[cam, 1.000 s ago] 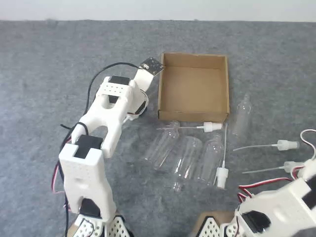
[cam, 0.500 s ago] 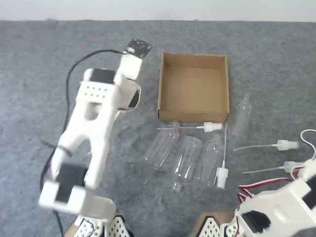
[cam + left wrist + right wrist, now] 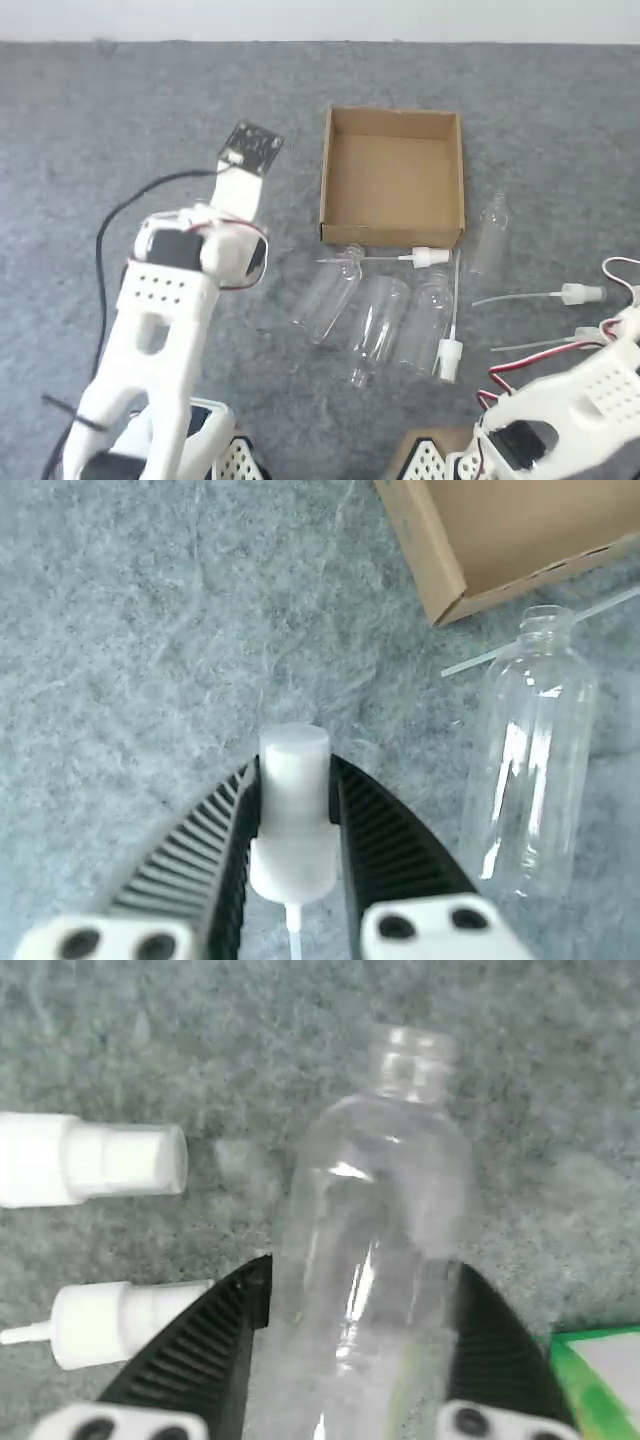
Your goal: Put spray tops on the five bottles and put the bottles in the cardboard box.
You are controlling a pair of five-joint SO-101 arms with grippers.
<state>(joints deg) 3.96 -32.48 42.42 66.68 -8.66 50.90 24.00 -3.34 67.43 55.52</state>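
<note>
In the left wrist view my left gripper [image 3: 293,767] is shut on a white spray top [image 3: 293,815], held above the grey carpet. A clear bottle [image 3: 530,780] lies beside it, near a corner of the cardboard box [image 3: 500,530]. My right gripper [image 3: 362,1275] is open around another clear bottle [image 3: 375,1220], with two spray tops [image 3: 100,1165] lying on the carpet beside it. From above, the box [image 3: 325,170] stands open, with three bottles [image 3: 375,315] lying side by side in front of it. A fourth bottle [image 3: 490,235] lies at the box's right.
Loose spray tops with long tubes lie by the box's front [image 3: 430,257], by the bottles [image 3: 450,355] and at the far right [image 3: 580,293]. The left arm [image 3: 165,300] rises left of the bottles. The right arm [image 3: 580,400] sits at the near right corner.
The left arm has swung back from beside the box toward the near left, its wrist drawing away from the box. The right arm shifted slightly.
</note>
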